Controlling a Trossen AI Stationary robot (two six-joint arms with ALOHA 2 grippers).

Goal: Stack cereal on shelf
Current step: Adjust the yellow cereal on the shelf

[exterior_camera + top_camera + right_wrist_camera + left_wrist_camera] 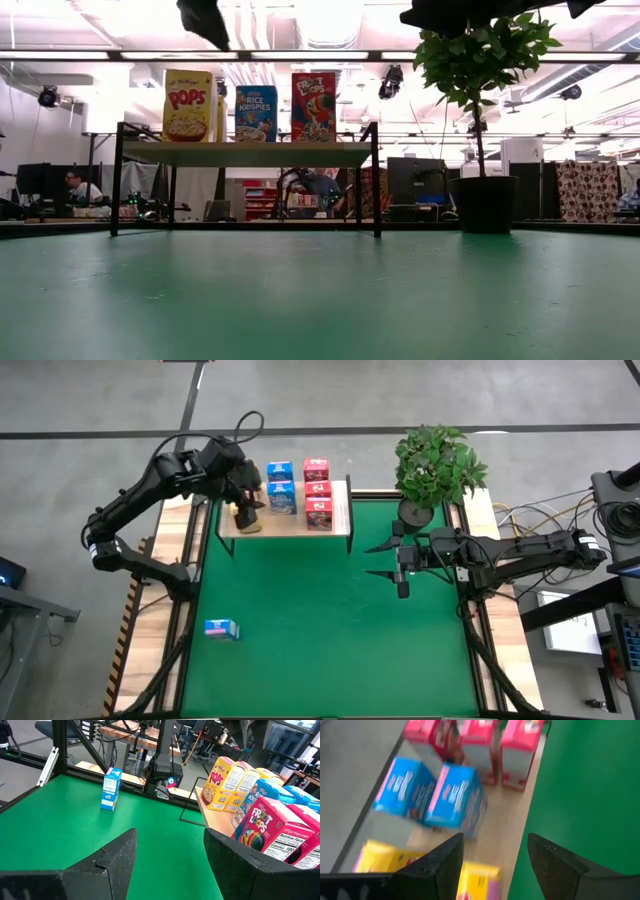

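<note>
The shelf, a light wooden board on thin black posts, stands at the far side of the green mat. On it stand rows of cereal boxes: pink-red, blue and yellow. My left gripper hovers open above the shelf's left end, over the yellow boxes, and touches none of them. One more blue box stands upright on the mat near the left front. My right gripper hangs open over the mat's right side, holding nothing.
A potted plant stands at the far right, beside the shelf's right end. Wooden rims border the mat on both sides. The mat's middle is bare green.
</note>
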